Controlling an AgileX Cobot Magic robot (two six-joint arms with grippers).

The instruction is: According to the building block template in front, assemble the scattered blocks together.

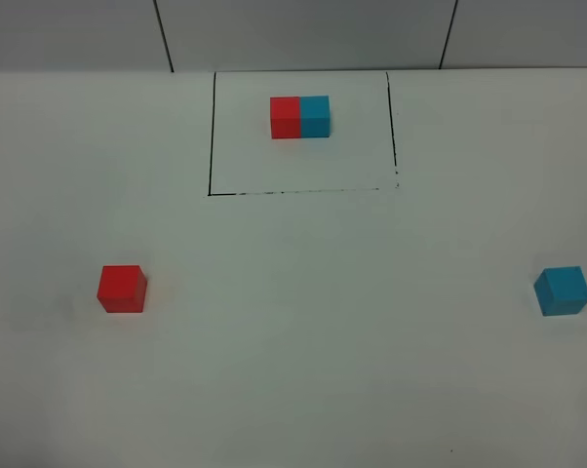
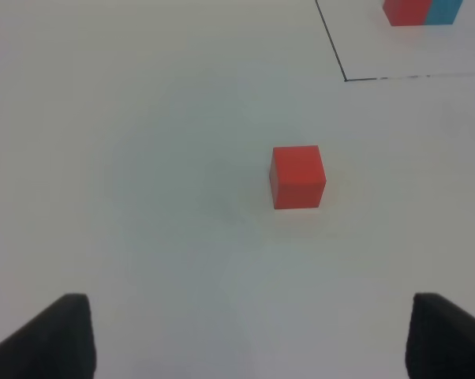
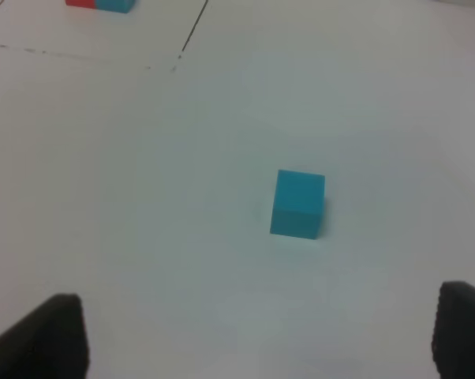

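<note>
Loose cubes: 2
- Red cube [image 1: 122,289], lower left of the overhead frame
- Blue cube [image 1: 563,291], level with it, close to the right border and turned slightly askew
- Both are plain, matte and equal in size. Each sits flat on the white table [image 1: 303,370], and they are well apart from each other

Template [image 1: 300,117]: 1
- The red half is on the left and the cyan-blue half on the right, joined face to face as one short bar
- It stands at top centre of the overhead frame, inside a thin black drawn rectangle [image 1: 212,136]
- The rectangle's near line is faint and broken, and its side lines run up to the table's far edge
- The bar stands nearer that far edge than the near line

Grippers: 2, seen in the wrist views only
- Left gripper [image 2: 249,339]: dark fingers [image 2: 52,343] spread wide, holding nothing. The red cube lies ahead of the gap, untouched
- Right gripper [image 3: 257,332]: fingers [image 3: 48,339] likewise spread wide and holding nothing. The blue cube lies ahead, untouched

Edges and room
- The table's far edge meets a grey wall just behind the template
- Whether the table ends near the blue cube cannot be told
- Open white surface lies between the two cubes, and between each cube and the rectangle
</note>
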